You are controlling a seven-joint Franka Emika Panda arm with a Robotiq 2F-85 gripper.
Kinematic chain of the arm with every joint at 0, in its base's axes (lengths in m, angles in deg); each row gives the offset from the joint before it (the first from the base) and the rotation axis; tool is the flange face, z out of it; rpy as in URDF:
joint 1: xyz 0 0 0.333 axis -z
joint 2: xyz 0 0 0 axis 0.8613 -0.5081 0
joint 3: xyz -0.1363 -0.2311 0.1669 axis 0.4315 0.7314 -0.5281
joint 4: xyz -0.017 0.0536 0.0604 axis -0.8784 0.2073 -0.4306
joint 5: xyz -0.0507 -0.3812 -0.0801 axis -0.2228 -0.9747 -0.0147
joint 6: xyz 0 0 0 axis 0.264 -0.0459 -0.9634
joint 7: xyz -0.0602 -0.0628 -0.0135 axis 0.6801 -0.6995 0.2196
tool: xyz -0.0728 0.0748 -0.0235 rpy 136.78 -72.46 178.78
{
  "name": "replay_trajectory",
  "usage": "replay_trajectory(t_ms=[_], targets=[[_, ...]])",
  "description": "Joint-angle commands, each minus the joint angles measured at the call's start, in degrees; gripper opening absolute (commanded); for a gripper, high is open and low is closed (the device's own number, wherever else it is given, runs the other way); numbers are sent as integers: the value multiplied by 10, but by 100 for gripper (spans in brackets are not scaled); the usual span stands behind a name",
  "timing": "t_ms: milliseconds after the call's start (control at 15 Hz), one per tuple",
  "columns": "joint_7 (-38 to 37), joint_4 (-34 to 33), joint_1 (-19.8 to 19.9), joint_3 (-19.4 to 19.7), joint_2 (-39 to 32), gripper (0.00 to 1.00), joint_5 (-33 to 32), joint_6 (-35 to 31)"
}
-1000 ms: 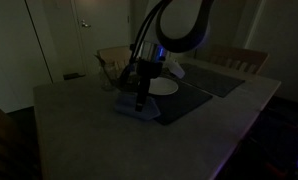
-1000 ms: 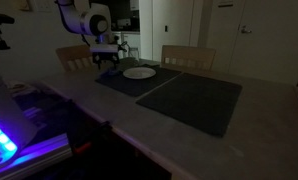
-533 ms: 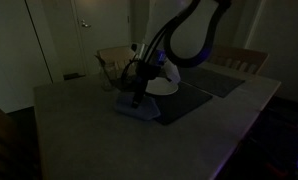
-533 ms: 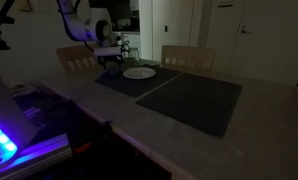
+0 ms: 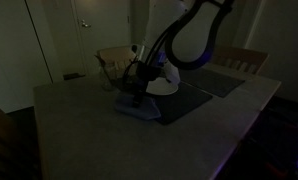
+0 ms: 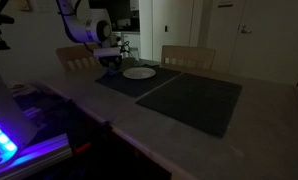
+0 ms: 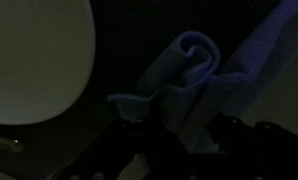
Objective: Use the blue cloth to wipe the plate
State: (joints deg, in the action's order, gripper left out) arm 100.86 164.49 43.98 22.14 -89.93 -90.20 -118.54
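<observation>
Crumpled blue cloth (image 7: 196,82) just beside round white plate (image 7: 34,60)

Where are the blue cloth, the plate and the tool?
blue cloth (image 7: 194,75), wrist view, on its bunched fold.
plate (image 7: 34,60), wrist view, on its bare white face.
tool (image 7: 181,135), wrist view, midway between its fingertips.

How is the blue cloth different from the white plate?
The blue cloth is crumpled into soft folds; the plate is smooth and flat. The cloth is dull blue; the plate is white and much brighter. The cloth has bent, uneven edges; the plate has a round rim. Both lie beside each other in the wrist view.
</observation>
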Motion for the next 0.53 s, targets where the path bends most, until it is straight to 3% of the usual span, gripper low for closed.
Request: replay_trajectory(t_ms=[0,200,467], targets=[[-14,-4,6,-6,-2,19,-8,12],[-10,-9,16,-19,7,1,-6,36],[0,-38,27,-35,31,2,-4,109]])
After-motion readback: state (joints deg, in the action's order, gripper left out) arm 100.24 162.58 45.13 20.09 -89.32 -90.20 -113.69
